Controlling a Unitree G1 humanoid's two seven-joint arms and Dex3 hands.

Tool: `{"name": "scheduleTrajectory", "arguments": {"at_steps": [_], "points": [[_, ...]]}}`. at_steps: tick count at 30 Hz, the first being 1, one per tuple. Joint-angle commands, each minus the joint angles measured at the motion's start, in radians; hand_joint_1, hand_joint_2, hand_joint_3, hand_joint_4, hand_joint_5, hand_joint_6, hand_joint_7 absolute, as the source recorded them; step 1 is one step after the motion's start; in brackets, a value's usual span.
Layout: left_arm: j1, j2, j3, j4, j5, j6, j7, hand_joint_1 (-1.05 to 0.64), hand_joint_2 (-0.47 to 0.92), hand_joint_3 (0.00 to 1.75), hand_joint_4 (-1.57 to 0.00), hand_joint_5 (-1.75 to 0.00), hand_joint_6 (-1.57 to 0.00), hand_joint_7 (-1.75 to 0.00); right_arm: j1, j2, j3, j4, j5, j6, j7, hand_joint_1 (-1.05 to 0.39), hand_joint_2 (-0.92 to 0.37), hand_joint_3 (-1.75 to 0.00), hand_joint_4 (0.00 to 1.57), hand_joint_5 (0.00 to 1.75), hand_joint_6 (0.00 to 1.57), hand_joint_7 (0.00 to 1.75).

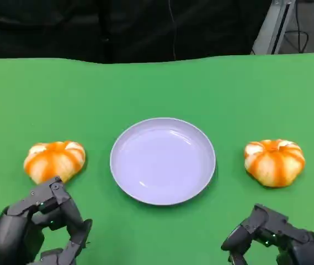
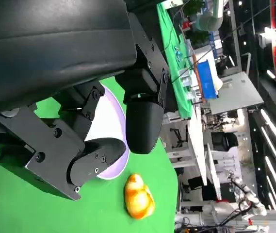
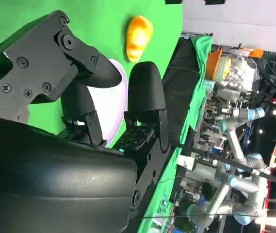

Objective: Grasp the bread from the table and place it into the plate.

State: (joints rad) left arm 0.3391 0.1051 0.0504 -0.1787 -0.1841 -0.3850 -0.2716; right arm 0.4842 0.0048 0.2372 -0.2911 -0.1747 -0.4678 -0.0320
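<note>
Both robot hands (image 1: 41, 226) (image 1: 272, 237) cut off at frame edge.

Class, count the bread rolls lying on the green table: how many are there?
2. One bread roll lies left of the plate, just beyond the left hand. The other bread roll lies right of the plate.

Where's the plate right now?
In the head view, the plate sits mid-table on the green cloth, between the left bread and right bread.

Glossy plate (image 1: 163, 160) (matt cloth (image 1: 157, 88))
</note>
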Motion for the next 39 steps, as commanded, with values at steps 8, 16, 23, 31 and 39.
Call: {"name": "scheduleTrajectory", "arguments": {"at_steps": [8,16,23,31,39], "points": [[0.005,0.005,0.019,-0.018,0.029,0.008,0.022,-0.03,0.52,1.07,-0.83,-1.75,-0.70,-1.69,0.010,-0.001,-0.001,-0.007,0.008,-0.003,-0.004,-0.12,-0.37,-1.25,0.68,1.59,0.75,1.33],[-0.128,0.174,0.020,-0.091,0.378,0.237,0.068,-0.18,0.84,0.32,-0.45,-0.84,-0.53,-0.29,0.005,0.002,0.005,-0.001,-0.005,-0.005,-0.013,-0.13,-0.37,-1.24,0.68,1.59,0.75,1.33],[-0.234,0.294,-0.036,-0.076,0.664,0.310,0.066,-0.47,0.92,0.09,-0.26,-0.44,-0.34,-0.01,-0.006,0.002,0.004,0.015,-0.001,-0.011,-0.015,-0.13,-0.38,-1.23,0.69,1.60,0.76,1.32],[-0.342,0.349,-0.117,0.010,0.859,0.366,0.094,-0.57,0.92,0.05,-0.17,-0.27,-0.26,0.00,-0.006,-0.003,0.001,0.016,0.003,-0.015,-0.012,-0.13,-0.38,-1.23,0.69,1.60,0.76,1.31],[-0.482,0.337,-0.225,0.190,1.026,0.441,0.142,-0.62,0.92,0.06,-0.09,-0.21,-0.21,0.00,-0.001,-0.005,0.002,0.015,0.002,-0.022,-0.013,-0.13,-0.38,-1.22,0.69,1.60,0.76,1.32]]}}
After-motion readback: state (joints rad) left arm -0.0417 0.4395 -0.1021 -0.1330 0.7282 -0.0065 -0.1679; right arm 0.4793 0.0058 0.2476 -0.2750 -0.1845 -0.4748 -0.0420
